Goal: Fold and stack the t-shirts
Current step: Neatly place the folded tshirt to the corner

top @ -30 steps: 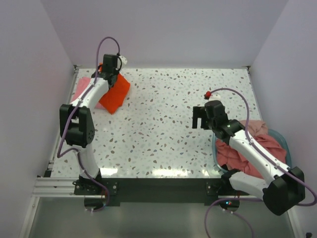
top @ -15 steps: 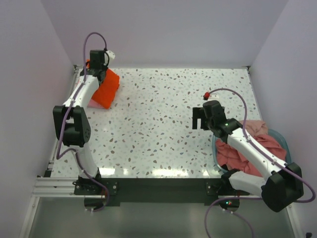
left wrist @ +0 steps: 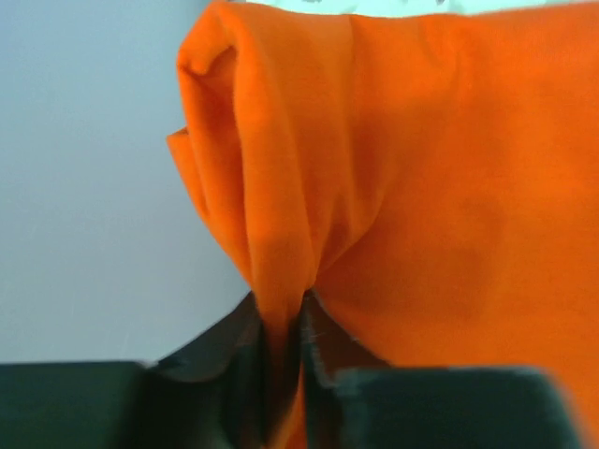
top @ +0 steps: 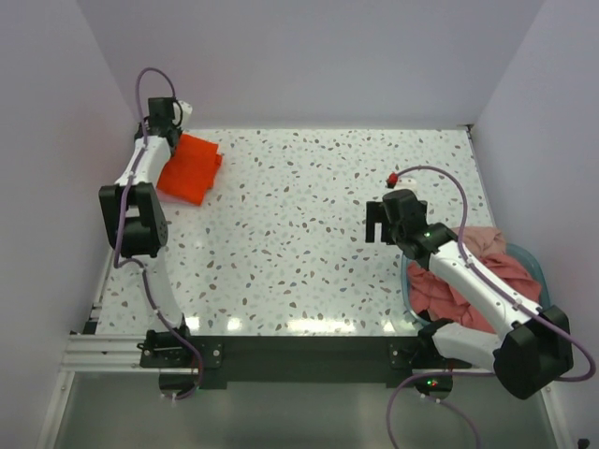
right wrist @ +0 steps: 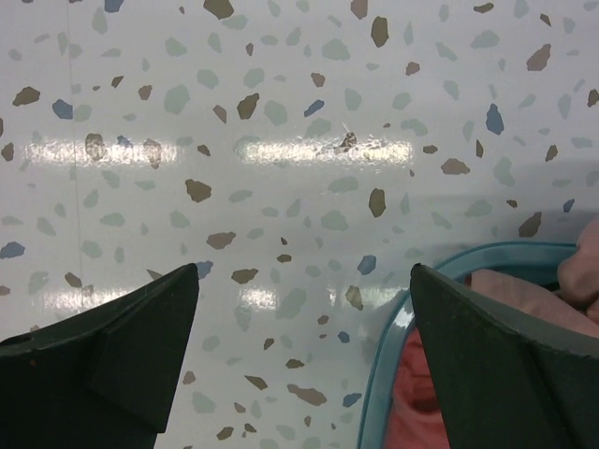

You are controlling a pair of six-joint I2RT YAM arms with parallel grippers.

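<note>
Placement of the orange-red t-shirt (top: 190, 168) is the step I judge to be in hand. My left pincer (left wrist: 281, 327) is clenched on a gathered ridge of it: in the wrist view the cloth is squeezed between the 2 dark fingers (left wrist: 213, 344) and bunches upward from there. The folded bundle sits at the far left corner of the surface (top: 309, 206), close to the side wall.

To do this well I would lower until the bundle lies flat, release, then lift straight up so the pinched ridge does not drag and undo the fold. That ridge may stand proud afterwards and need pressing down. The wall leaves little room on the left, so any retreat should go toward the middle.

My right pincer (right wrist: 304, 271) is spread wide, grasping nothing, over bare surface just beside the rim of the teal tub (right wrist: 393, 346). Salmon-pink t-shirts (top: 432, 288) are heaped in that tub, unfolded, with the right arm crossing above them. The 2 arms are well apart.
</note>
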